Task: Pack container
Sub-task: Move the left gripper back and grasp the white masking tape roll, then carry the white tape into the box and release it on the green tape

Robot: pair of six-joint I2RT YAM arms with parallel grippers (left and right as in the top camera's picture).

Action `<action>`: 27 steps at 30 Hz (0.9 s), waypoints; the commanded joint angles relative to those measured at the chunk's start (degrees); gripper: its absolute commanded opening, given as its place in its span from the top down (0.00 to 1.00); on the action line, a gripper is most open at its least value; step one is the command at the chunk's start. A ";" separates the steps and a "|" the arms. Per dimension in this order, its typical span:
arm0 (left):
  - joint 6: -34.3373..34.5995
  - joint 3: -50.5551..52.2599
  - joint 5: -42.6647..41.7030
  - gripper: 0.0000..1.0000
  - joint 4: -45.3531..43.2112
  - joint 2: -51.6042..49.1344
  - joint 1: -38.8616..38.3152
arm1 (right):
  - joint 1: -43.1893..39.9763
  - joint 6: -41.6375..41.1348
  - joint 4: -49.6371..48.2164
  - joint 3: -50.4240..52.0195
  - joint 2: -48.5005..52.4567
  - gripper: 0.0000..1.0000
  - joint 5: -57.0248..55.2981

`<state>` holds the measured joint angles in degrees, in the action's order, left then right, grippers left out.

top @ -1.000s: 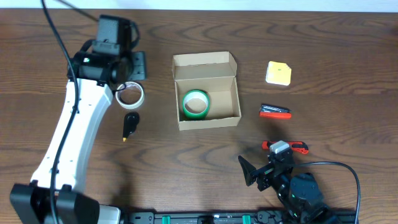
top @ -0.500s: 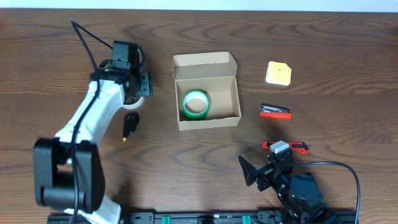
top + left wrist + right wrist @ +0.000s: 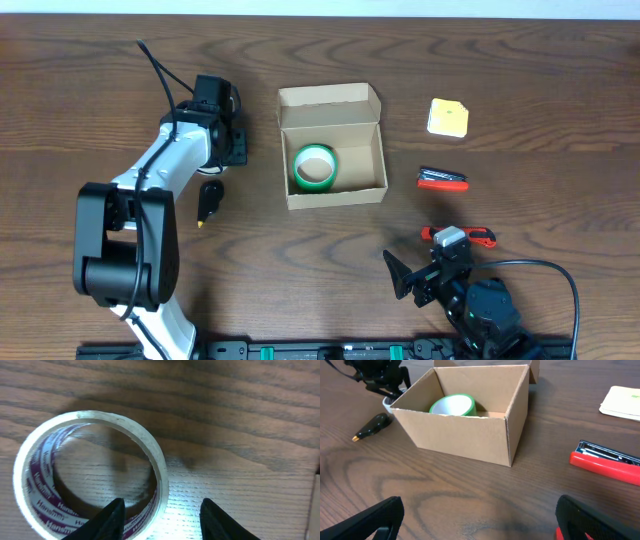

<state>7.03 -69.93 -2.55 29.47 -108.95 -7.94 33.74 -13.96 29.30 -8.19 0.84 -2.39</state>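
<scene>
— Where's the box (image 3: pixel 335 196)?
— Mid-table (image 3: pixel 540 60), open, with its flap (image 3: pixel 328 97) thrown back toward 12 o'clock. A green roll (image 3: pixel 298 168) lies flat inside, toward the 9 o'clock wall.
— And the left arm?
— The left gripper (image 3: pixel 165 520) is down at the box's 9 o'clock, near the back corner but apart from it. Its jaws are partway apart, astride the wall of a white roll (image 3: pixel 102 416) lying flat on the wood. One finger is inside the ring, the other outside with a gap to the rim. It isn't pinching the roll, as far as I can see.
— Any room around it?
— Bare wood runs between that roll and the box. A black pen (image 3: pixel 210 197) lies at the gripper's 6 o'clock, apart from it.
— The right one?
— The right gripper (image 3: pixel 480 522) sits low by the table's 6 o'clock edge, jaws spread wide with nothing between them. The box is at its 11 o'clock, well apart, across bare wood.
— What about the box's 3 o'clock side?
— A pad (image 3: pixel 448 117) and a stapler (image 3: pixel 442 180), both apart from its wall. A red-and-black tool (image 3: pixel 457 237) lies just beside the right gripper.
</scene>
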 commanded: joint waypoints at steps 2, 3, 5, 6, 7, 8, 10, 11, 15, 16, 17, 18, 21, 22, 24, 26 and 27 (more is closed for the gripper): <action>-0.61 0.15 -0.04 0.53 -0.68 -2.49 0.00 | 0.42 0.74 0.00 0.15 -0.35 0.01 -0.37; -0.61 0.15 -0.04 0.56 -0.79 -3.06 0.00 | 0.42 0.74 0.00 0.15 -0.35 0.01 -0.37; -0.59 0.15 -0.04 0.61 -0.83 -3.54 0.00 | 0.42 0.74 0.00 0.15 -0.35 0.01 -0.37; -0.61 0.15 -0.04 0.63 -0.85 -3.56 0.00 | 0.42 0.74 0.00 0.15 -0.35 0.01 -0.37; -0.61 0.15 -0.04 0.65 -0.94 -3.56 0.00 | 0.42 0.74 0.00 0.15 -0.35 0.01 -0.37; -0.61 0.15 0.07 0.68 -1.03 -3.54 0.00 | 0.42 0.74 0.00 0.15 -0.35 0.01 -0.37; -0.61 0.15 0.20 0.77 -1.07 -3.54 0.00 | 0.42 0.74 0.00 0.15 -0.35 0.01 -0.37; -0.61 0.13 0.20 0.80 -1.07 -3.56 0.00 | 0.42 0.74 0.00 0.15 -0.35 0.01 -0.37; -0.59 -0.11 0.17 0.94 -0.92 -3.54 0.00 | 0.42 0.74 0.00 0.15 -0.35 0.01 -0.37; -0.61 -0.46 0.17 0.94 -0.55 -3.45 0.00 | 0.42 0.74 0.00 0.15 -0.35 0.01 -0.37; -0.59 -0.96 0.17 0.94 -0.07 -3.41 0.00 | 0.42 0.74 0.00 0.15 -0.35 0.01 -0.37; -0.59 -1.90 0.17 0.94 0.83 -3.23 0.00 | 0.42 0.74 0.00 0.15 -0.35 0.01 -0.37; -0.61 -6.01 0.17 0.94 4.46 -2.01 0.00 | 0.42 0.74 0.00 0.15 -0.35 0.01 -0.37; -0.63 -7.78 0.17 0.95 5.84 -1.42 -0.02 | 0.42 0.74 0.00 0.15 -0.35 0.01 -0.37; -0.66 -11.39 0.15 0.94 8.72 0.07 -0.20 | 0.42 0.74 0.00 0.15 -0.35 0.01 -0.37; -1.09 -14.91 0.13 0.94 11.65 1.88 -0.87 | 0.42 0.74 0.00 0.15 -0.35 0.01 -0.37; -1.14 -16.41 0.13 0.94 12.94 2.95 -1.57 | 0.42 0.74 0.00 0.15 -0.35 0.01 -0.37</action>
<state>6.31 -81.23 -2.63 40.36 -110.89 -8.19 33.74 -13.96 29.30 -8.19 0.84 -2.39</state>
